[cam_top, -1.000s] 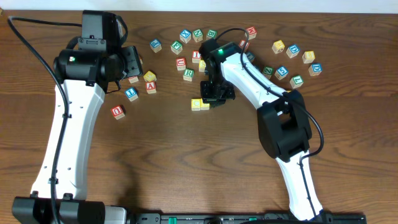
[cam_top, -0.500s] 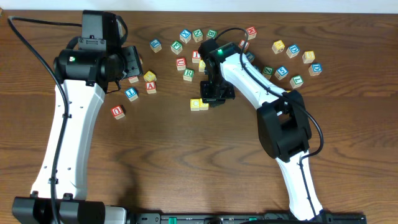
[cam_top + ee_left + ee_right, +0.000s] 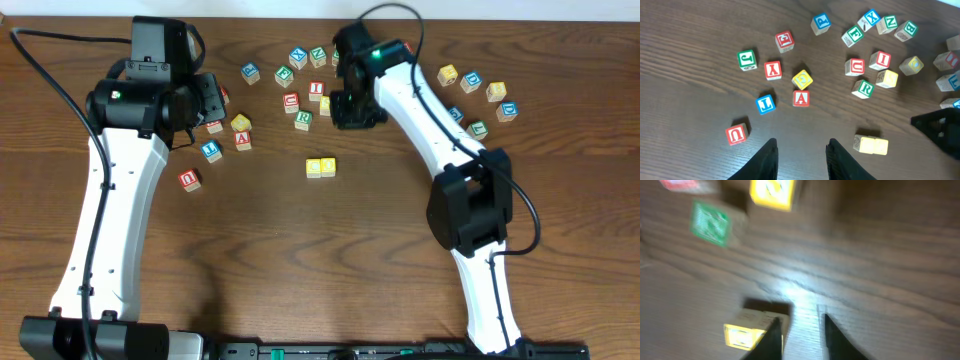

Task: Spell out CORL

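Two yellow-faced cubes (image 3: pixel 320 167) lie side by side in mid-table, free of both grippers; they also show as yellow-faced cubes (image 3: pixel 871 145) in the left wrist view. The green R cube (image 3: pixel 303 119) sits farther back, the blue L cube (image 3: pixel 210 151) to the left. My right gripper (image 3: pixel 355 108) hovers behind the pair, near the R cube. Its jaws (image 3: pixel 800 325) are open a little with bare wood between them, and a blurred yellow cube (image 3: pixel 746 330) lies beside its left finger. My left gripper (image 3: pixel 801 147) is open and empty above bare table, with the R cube (image 3: pixel 863 88) and L cube (image 3: pixel 765 103) ahead of it.
Loose letter cubes are scattered along the back (image 3: pixel 300 58) and at the back right (image 3: pixel 472 92). A red U cube (image 3: pixel 189 180), a red A cube (image 3: pixel 243 140) and a yellow cube (image 3: pixel 241 123) lie near the left arm.
My right gripper has opened, left the yellow cube beside the other one and pulled back toward the far cubes. My left gripper's jaws have narrowed; its arm stayed put.
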